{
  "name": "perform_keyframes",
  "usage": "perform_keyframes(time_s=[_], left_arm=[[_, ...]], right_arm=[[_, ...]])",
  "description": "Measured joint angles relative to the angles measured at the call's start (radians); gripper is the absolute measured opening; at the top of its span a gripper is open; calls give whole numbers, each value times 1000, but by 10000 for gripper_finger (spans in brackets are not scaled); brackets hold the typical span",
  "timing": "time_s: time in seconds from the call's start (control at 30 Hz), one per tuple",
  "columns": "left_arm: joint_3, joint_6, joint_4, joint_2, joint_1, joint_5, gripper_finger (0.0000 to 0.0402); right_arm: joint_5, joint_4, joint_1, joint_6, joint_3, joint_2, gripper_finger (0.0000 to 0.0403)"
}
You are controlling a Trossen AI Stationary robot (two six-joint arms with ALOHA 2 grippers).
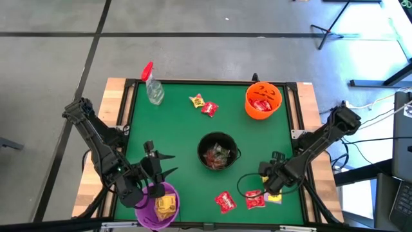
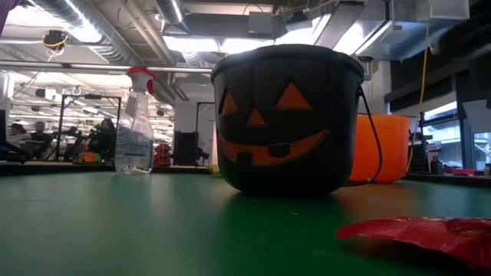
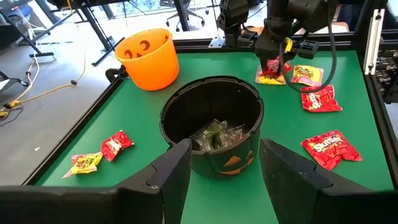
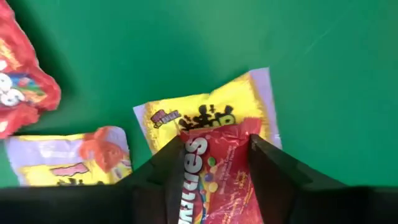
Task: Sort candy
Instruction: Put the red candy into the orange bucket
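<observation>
1. Green felt covers the table, with the black pumpkin pail near its middle serving as landmark for everything else.
2. Far left of the pail and toward the near edge, the left gripper hangs over the purple bowl with its fingers spread and nothing between them, which looks like a drop just made or a wait. Yellow packets lie in that bowl.
3. Left of the pail at the far edge lies a spray bottle, seemingly set aside.
4. Just beyond the pail, slightly left, rest a yellow packet and a red packet, touching, not yet sorted.
5. Inside the pail sit clear and dark wrapped candies.
6. Beyond the pail to the right stands the orange bowl, holding red packets.
7. Near edge, right of the pail: two loose red packs, then a red Skittles packet pinched between the right gripper fingers, just above a yellow packet, likely being lifted for the orange bowl.
</observation>
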Motion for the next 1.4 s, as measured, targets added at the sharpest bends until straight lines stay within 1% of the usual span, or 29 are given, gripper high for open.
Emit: perform_keyframes(time_s=[0.1,0.3,0.47,0.63,0.77,0.87,1.07,1.13,1.2,1.27,1.4], left_arm=[[0,0,0,0,0,0,179],[0,0,0,0,0,0,179],[0,0,0,0,0,0,179],[0,0,0,0,0,0,179],[0,0,0,0,1,-1,179],[0,0,0,0,5,-1,179],[0,0,0,0,6,-1,179],[0,0,0,0,5,0,179],[0,0,2,0,5,0,179],[0,0,3,0,5,0,179],[0,0,4,0,5,0,179]], right_arm=[[39,-70,0,-2,40,0,139],[112,-207,0,-3,129,0,135],[220,-297,0,-13,217,0,134],[347,-314,-2,-60,305,-1,134],[427,-307,-20,-143,368,-7,134],[472,-240,-43,-226,392,-41,134],[536,-60,-104,-426,392,-155,134],[568,-15,-131,-481,392,-194,134],[572,62,-170,-542,377,-235,134],[536,159,-215,-616,336,-279,134],[405,323,-333,-734,223,-366,134]])
